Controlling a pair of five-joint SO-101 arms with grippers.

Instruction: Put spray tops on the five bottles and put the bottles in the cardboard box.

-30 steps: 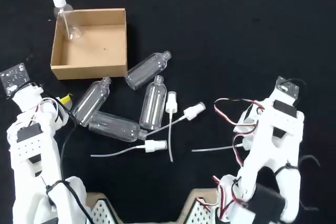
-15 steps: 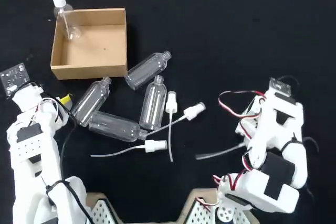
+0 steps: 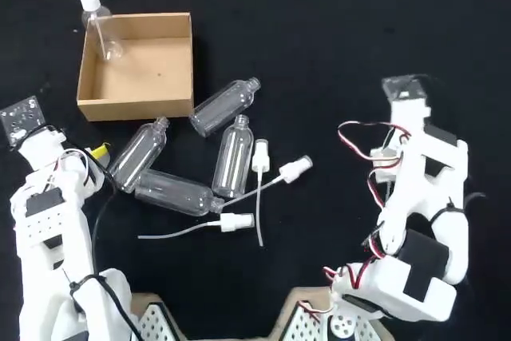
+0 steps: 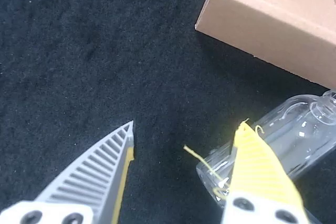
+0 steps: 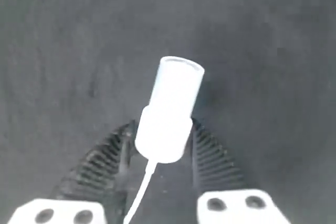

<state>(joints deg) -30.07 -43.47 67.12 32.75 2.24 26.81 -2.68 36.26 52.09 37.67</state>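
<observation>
White spray top (image 5: pixel 170 103) sits clamped in the right pincer (image 5: pixel 161 125); left pincer (image 4: pixel 187 124) gapes near a bottle (image 4: pixel 305 129).

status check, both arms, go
Left gripper open beside uncapped bottle. Right gripper shut on spray top. Four bottles bare on table, outside cardboard box.

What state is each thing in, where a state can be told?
cardboard box: open on top.
capped bottle: spray top on, inside the box corner.
four uncapped bottles: lying on the table.
three loose spray tops: lying on the table.
left gripper: open, empty.
right gripper: shut on the fourth spray top.
</observation>
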